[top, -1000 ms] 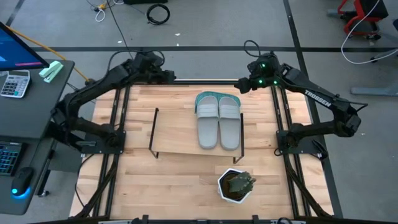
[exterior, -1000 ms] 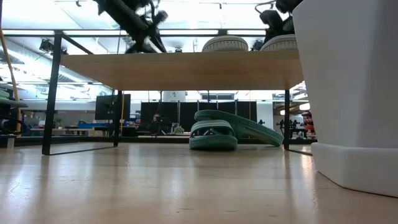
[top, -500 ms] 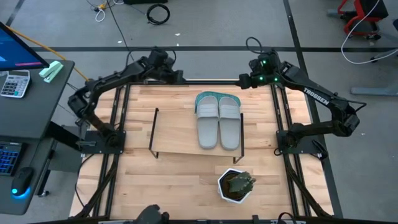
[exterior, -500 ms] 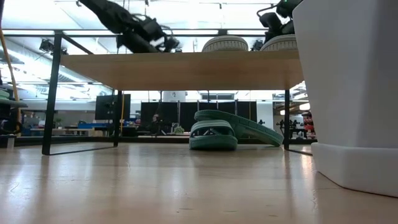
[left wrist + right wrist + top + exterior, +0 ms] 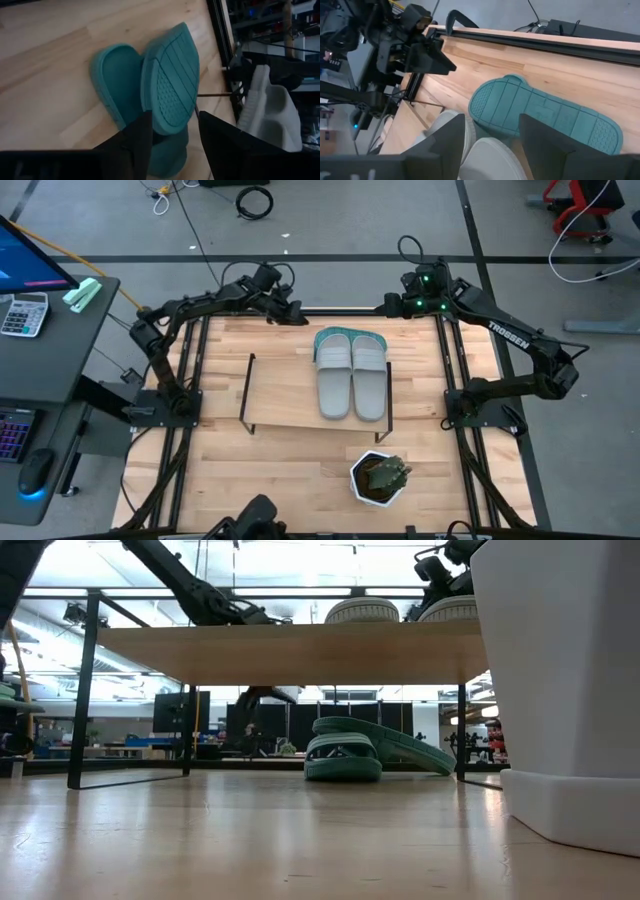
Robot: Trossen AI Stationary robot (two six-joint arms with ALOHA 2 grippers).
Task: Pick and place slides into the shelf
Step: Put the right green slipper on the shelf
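Teal slides (image 5: pixel 350 340) lay stacked on the surface behind the shelf (image 5: pixel 300 395), long axis 9-to-3. Left end effector (image 5: pixel 292 315) hovered at their 10 o'clock, fingers apart, empty, nearer. Right end effector (image 5: pixel 392 308) waited at 2 o'clock, open, empty.

arms (image 5: pixel 520 350): blk, jointed | white TROSSEN txt | green LEDs (rt wrist)

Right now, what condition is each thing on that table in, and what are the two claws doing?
Grey slides: side by side on the shelf.
Teal slides: on the table behind the shelf, one propped sole-up on the other.
Shelf: upright, left half bare.
Left gripper: open, holding nothing.
Right gripper: open, holding nothing.
Plant pot: upright.
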